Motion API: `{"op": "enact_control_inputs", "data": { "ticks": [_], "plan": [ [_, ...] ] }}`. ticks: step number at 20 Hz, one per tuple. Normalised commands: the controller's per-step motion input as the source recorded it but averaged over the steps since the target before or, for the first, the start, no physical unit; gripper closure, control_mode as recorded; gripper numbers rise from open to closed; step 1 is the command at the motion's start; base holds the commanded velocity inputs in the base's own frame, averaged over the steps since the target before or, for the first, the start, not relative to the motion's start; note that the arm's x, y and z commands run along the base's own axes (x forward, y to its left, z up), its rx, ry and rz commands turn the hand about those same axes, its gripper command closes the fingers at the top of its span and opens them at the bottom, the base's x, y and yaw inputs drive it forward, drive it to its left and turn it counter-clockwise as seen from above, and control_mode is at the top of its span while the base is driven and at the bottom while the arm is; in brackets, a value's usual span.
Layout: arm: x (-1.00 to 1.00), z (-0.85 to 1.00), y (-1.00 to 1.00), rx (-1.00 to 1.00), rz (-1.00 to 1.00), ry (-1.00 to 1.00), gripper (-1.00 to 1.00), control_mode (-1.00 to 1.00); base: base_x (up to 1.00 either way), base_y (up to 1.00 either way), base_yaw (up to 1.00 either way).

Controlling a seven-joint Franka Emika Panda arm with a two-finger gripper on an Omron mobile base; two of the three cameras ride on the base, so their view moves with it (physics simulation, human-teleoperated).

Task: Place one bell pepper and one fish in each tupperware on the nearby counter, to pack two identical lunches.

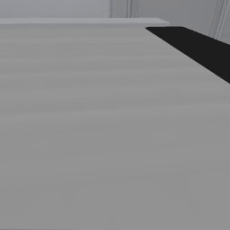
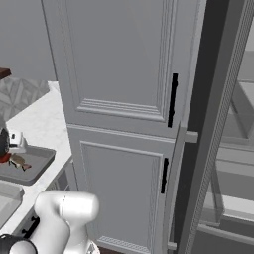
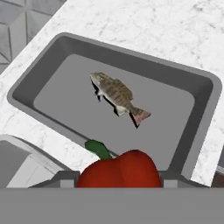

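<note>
My gripper (image 3: 118, 180) is shut on a red bell pepper (image 3: 117, 168) with a green stem, which sits between the two fingers. It hangs over the near edge of a grey tupperware (image 3: 199, 113) on the white marble counter (image 3: 144, 26). A stubby tan fish (image 3: 116, 94) lies on that container's floor. In the right base view the gripper (image 2: 5, 150) with the pepper (image 2: 4, 158) hovers at the far left over the same tupperware (image 2: 39, 166), beside the fish (image 2: 19, 161). A corner of a second tupperware (image 3: 22, 157) sits close by, its inside hidden.
A tall grey cabinet (image 2: 124, 74) with black handles (image 2: 173, 99) stands right of the counter (image 2: 39, 124). Beyond it are shelves behind a dark door edge (image 2: 218, 124). A large flat grey panel (image 1: 103, 134) stands close in the left base view.
</note>
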Motion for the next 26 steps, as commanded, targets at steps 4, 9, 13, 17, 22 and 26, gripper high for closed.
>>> {"op": "enact_control_inputs", "data": {
  "ticks": [4,9,13,17,22,26],
  "plan": [
    [0.4,-0.38,0.36,0.0,0.01,0.04,1.0,-1.0,0.0,0.0,0.0],
    [0.34,-0.36,0.42,0.0,0.0,0.03,1.0,-1.0,0.0,0.0,0.0],
    [0.26,-0.29,0.46,0.0,0.0,0.01,1.0,-1.0,0.0,0.0,0.0],
    [0.26,-0.21,0.41,0.0,0.0,0.0,1.0,-1.0,0.0,0.0,0.0],
    [0.29,-0.14,0.35,0.0,0.0,0.02,1.0,-1.0,0.0,0.0,0.0],
    [0.29,-0.15,0.39,0.0,0.0,0.06,1.0,-1.0,0.0,0.0,0.0]
  ]
}}
